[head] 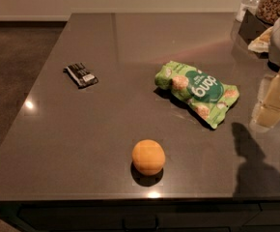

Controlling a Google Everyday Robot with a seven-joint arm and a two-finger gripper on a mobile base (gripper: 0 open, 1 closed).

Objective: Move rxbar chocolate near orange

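The rxbar chocolate (81, 75) is a small flat black wrapped bar with white label marks, lying on the dark grey counter (82, 139) at the left middle. The orange (148, 157) is round and plain and sits near the counter's front edge, well apart from the bar. My gripper (271, 104) is at the right edge of the camera view, above the counter, to the right of the green bag and far from both the bar and the orange. It holds nothing that I can see.
A green snack bag (196, 92) lies between the gripper and the bar. A jar of granola (275, 1), a bottle (248, 3) and a dark box (252, 27) stand at the back right. The counter's left edge drops to brown floor (9, 62).
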